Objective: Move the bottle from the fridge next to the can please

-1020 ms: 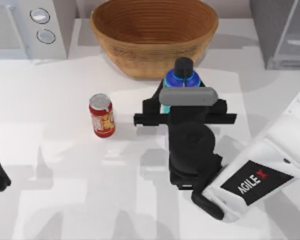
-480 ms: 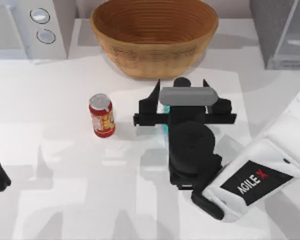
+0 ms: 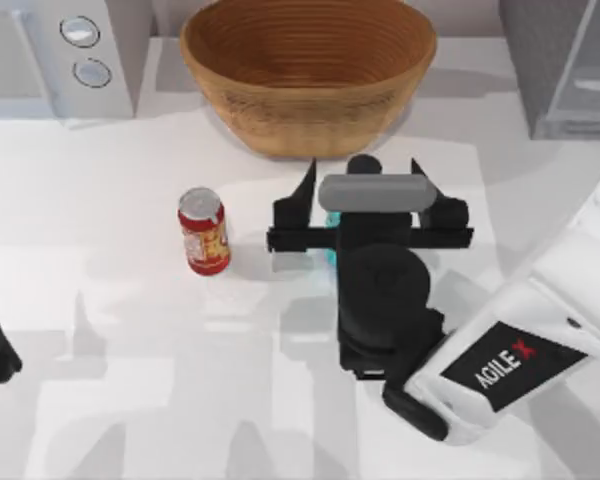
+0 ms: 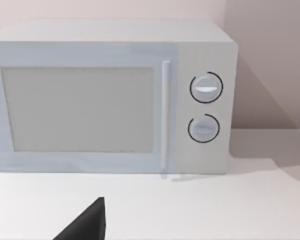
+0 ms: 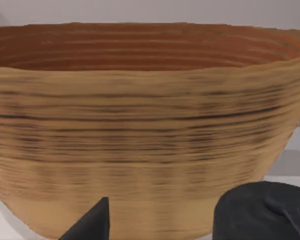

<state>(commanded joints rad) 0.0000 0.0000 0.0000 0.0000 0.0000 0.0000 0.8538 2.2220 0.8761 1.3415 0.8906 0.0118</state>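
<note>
The right gripper [image 3: 363,190] hangs over the middle of the table [image 3: 130,330], just in front of the woven basket [image 3: 308,75], with its two fingers [image 3: 306,188] spread wide apart. Between them stands the bottle [image 3: 365,166]: its black cap pokes out past the grey wrist bar, and a sliver of turquoise body shows beneath the gripper's crossbar. The fingers seem to stand clear of the bottle's sides, though the arm hides most of it from above. In the right wrist view the cap [image 5: 262,210] sits low, close before the basket's wall [image 5: 150,130].

The can [image 3: 204,231] stands upright to the left of the bottle, near it but apart. The fridge [image 3: 565,65] is at the table's far right corner, the white microwave [image 3: 55,55] at the far left. The left gripper [image 4: 87,225] is parked at the left edge, facing the microwave [image 4: 110,97].
</note>
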